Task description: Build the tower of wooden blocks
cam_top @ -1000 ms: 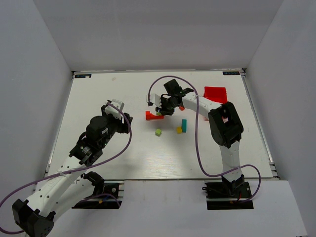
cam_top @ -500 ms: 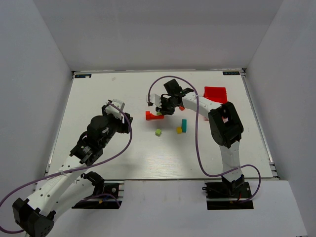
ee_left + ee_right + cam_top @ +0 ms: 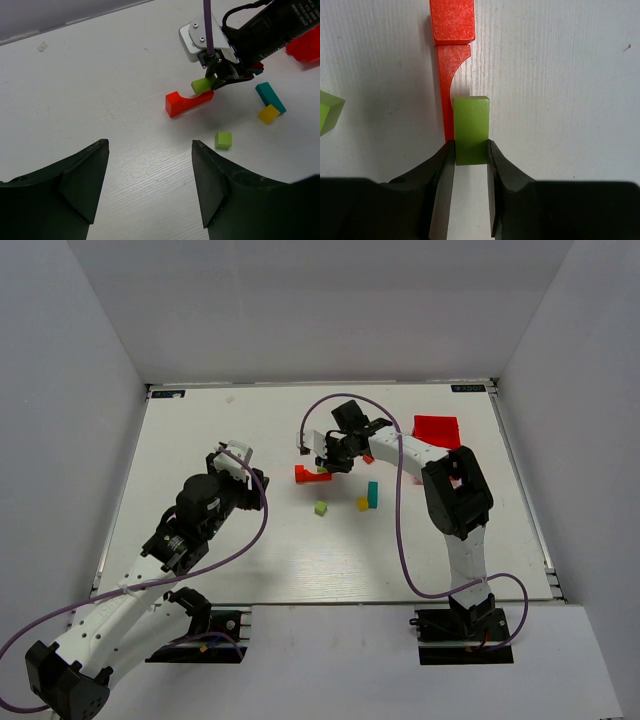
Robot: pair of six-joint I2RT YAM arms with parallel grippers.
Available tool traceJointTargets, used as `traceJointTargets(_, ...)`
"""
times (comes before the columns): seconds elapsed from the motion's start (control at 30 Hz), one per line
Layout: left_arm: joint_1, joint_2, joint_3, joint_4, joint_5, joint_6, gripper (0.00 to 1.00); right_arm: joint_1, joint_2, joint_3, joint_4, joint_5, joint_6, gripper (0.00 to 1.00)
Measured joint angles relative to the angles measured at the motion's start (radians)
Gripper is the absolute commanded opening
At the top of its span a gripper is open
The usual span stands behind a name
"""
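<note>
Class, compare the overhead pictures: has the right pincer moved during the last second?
No. The right pincer keeps the same spot over one end of the red arch, no nearer the red bin, shut on the green block.

White table [image 3: 200, 440], faint wood grain showing. Red arch [image 3: 312, 474] lying abt mid-table, toward far side. Lime cube [image 3: 321, 508] sitting alone on near side of arch, not touching it. Teal bar [image 3: 372, 494] lying to right of lime cube. Yellow cube [image 3: 362, 504] sitting just beside bar's near end, contact hard to tell. Small orange-red piece [image 3: 368, 459] lying farther back, too small to make out. Red bin [image 3: 437, 429] sitting toward far right corner, well apart from cubes.
</note>
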Motion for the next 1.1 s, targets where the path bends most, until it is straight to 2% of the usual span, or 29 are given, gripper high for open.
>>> traceJointTargets(1.1, 0.000, 0.000, 0.000, 0.000, 0.000, 0.000, 0.77, 0.000, 0.000, 0.000, 0.000, -0.001, -0.003, 0.24)
